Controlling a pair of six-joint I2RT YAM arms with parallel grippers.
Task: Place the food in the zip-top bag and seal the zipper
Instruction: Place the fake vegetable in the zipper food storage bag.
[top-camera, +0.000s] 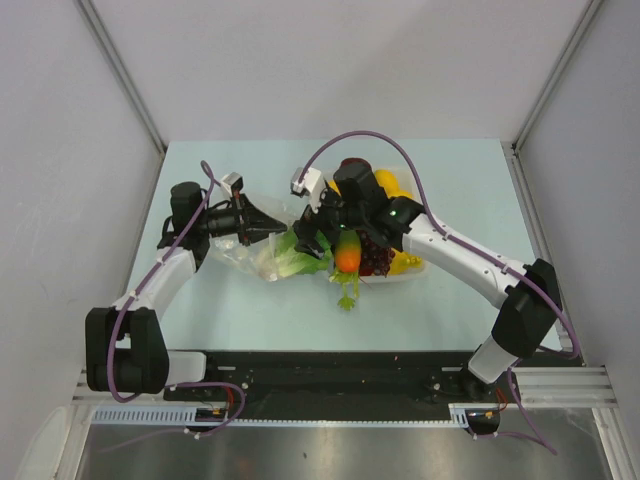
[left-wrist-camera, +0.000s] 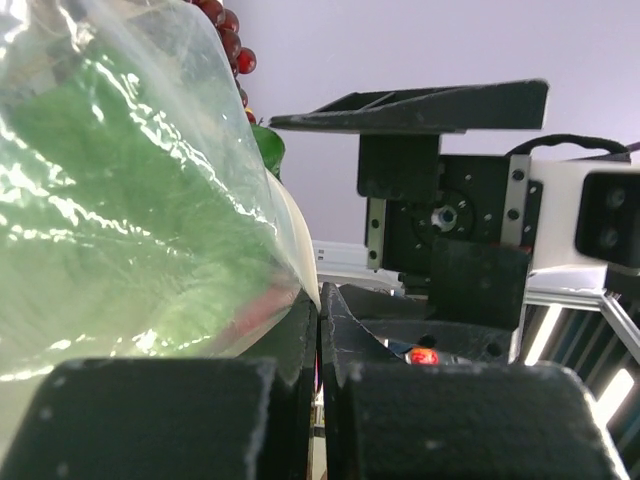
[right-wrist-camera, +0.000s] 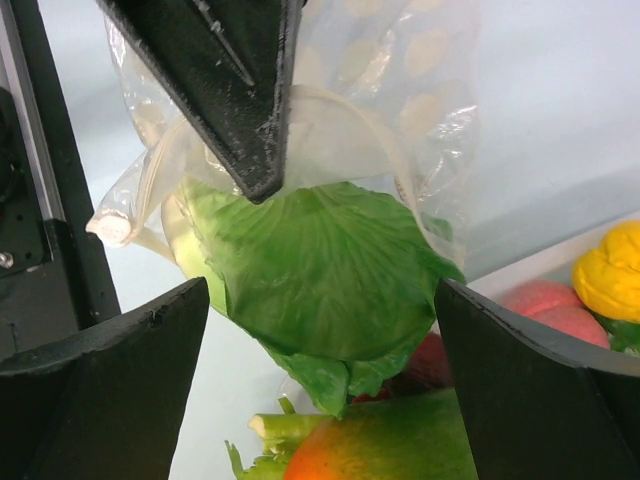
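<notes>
The zip-top bag (top-camera: 238, 256) lies left of centre, mouth towards the right. My left gripper (top-camera: 274, 226) is shut on its upper rim and holds the mouth up. The lettuce head (top-camera: 297, 259) sits half inside the mouth. In the right wrist view the lettuce (right-wrist-camera: 320, 265) fills the opening, the zipper (right-wrist-camera: 142, 192) curls round it, and the left fingers (right-wrist-camera: 225, 80) pinch the rim above. My right gripper (right-wrist-camera: 320, 345) is open and empty, its jaws on either side of the lettuce. The orange and green mango (top-camera: 347, 254) lies just right of the lettuce.
A white tray (top-camera: 412, 275) at centre right holds purple grapes (top-camera: 375, 256), yellow fruits (top-camera: 404, 263) and red-pink fruits (right-wrist-camera: 540, 300). In the left wrist view the dotted bag (left-wrist-camera: 120, 200) fills the left and the right arm's wrist (left-wrist-camera: 450, 215) stands close ahead.
</notes>
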